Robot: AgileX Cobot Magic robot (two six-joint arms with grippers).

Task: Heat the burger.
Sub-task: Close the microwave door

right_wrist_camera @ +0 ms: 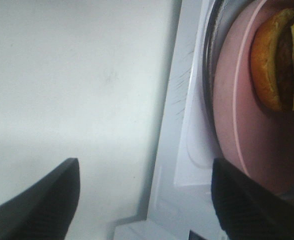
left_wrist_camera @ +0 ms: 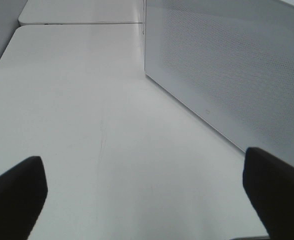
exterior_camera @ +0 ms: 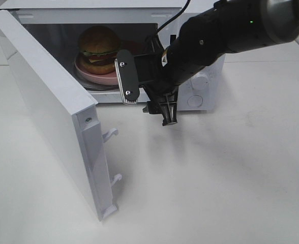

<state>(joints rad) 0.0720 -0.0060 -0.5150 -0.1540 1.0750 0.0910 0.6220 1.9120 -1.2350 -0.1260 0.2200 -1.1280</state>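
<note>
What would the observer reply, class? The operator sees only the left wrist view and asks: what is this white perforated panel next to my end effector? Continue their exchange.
Observer: It is the microwave's door, swung wide open.
Operator: Where is the burger?
Observer: The burger sits on a pink plate inside the microwave.
Operator: And the right end effector?
Observer: The right end effector hangs open before the opening, holding nothing.

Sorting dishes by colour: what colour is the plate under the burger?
Plate: pink, clearest in right wrist view.
</note>
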